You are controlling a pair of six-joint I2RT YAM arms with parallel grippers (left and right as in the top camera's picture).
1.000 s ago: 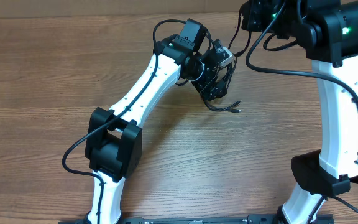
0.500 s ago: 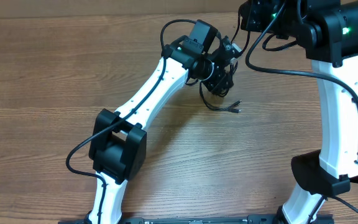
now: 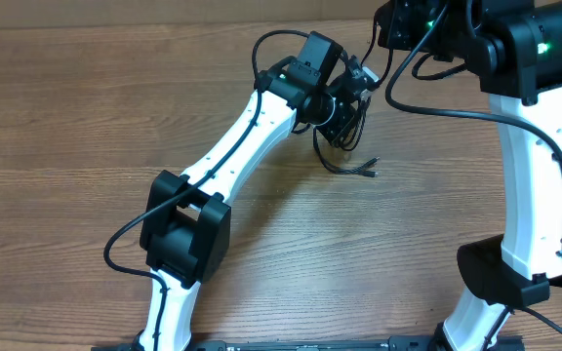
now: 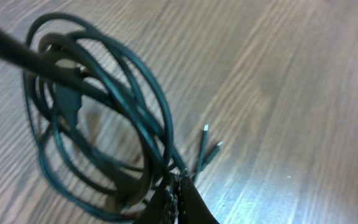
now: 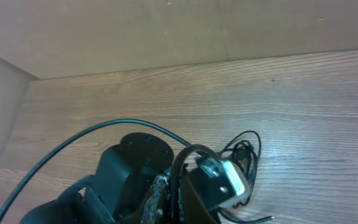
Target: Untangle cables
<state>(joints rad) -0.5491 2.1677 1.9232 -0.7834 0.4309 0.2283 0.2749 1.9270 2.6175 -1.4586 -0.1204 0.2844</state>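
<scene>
The cables (image 3: 344,146) are thin black cords bunched in a loose coil on the wooden table, with small plug ends (image 3: 369,170) sticking out to the right. In the left wrist view the coil (image 4: 67,93) fills the left half of the frame and two plugs (image 4: 211,149) lie beside it. My left gripper (image 3: 349,109) sits over the coil's far side, and its jaws (image 4: 179,185) are shut where strands run into the tips. My right gripper (image 5: 174,198) hangs above it, shut on one cable strand (image 5: 188,155) that arcs up out of the coil (image 5: 244,152).
The right arm (image 3: 525,68) stands at the right edge, with thicker black robot wires looping from it. The left arm (image 3: 232,146) stretches diagonally across the table. A tan wall (image 5: 166,31) rises behind the far table edge.
My left gripper has closed from wide open and shifted toward the far side of the coil. The right gripper has stayed shut and still.
</scene>
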